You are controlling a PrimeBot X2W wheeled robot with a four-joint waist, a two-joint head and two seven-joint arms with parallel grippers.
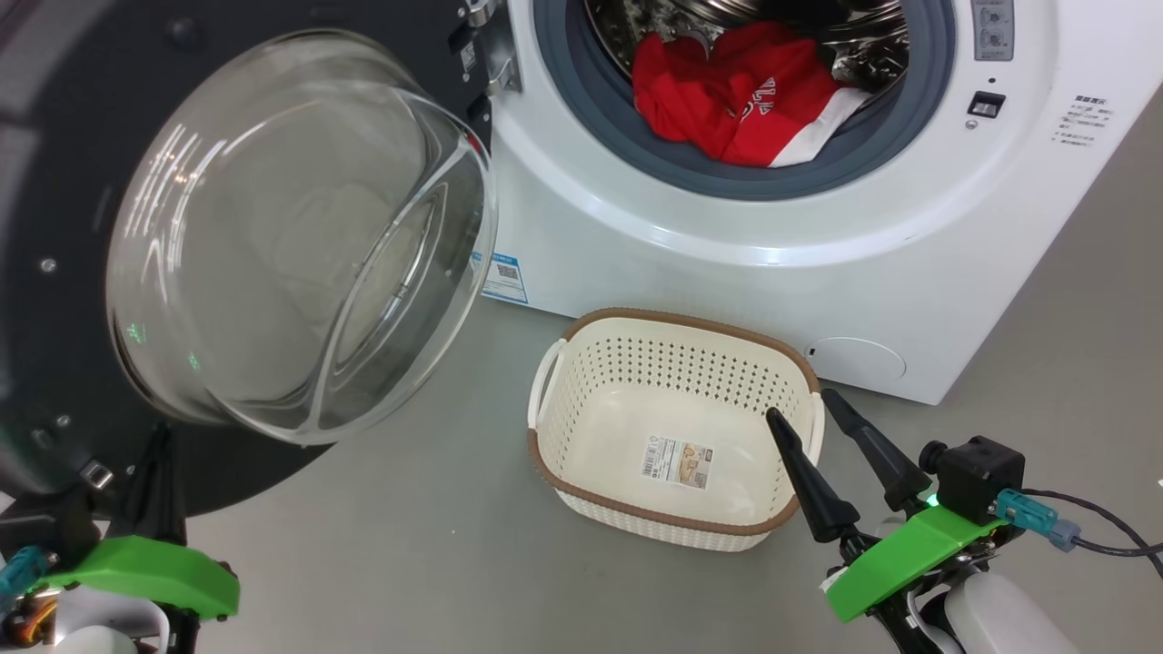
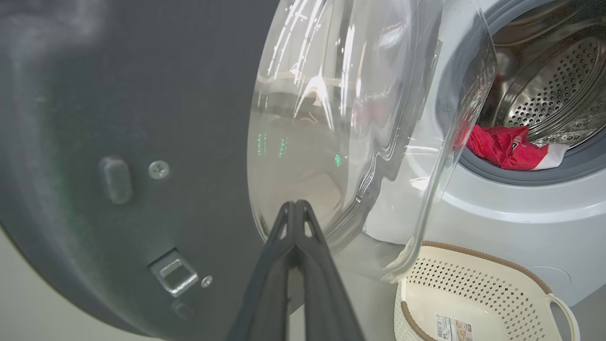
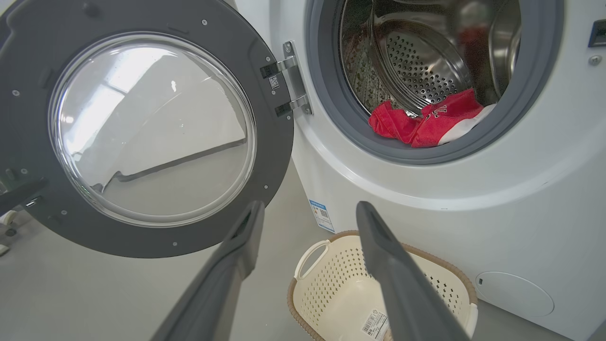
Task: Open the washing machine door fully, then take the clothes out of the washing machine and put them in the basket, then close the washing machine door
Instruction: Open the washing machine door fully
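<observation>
While my shut, empty left gripper (image 2: 296,204) sits by the open washing machine door (image 1: 54,136) and my right gripper (image 1: 804,407) gapes empty near the basket (image 1: 672,318), the unheld door may swing back over the clothes (image 1: 745,100) in the drum (image 3: 426,61)

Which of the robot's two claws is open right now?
The right gripper, by the basket: its jaws stand wide apart. The left gripper, near the door, has its jaws pressed together.

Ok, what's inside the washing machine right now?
Red clothes with white trim lie bunched at the front of the steel drum, their white edge reaching the grey rubber ring. Anything beneath the heap is covered.
</observation>
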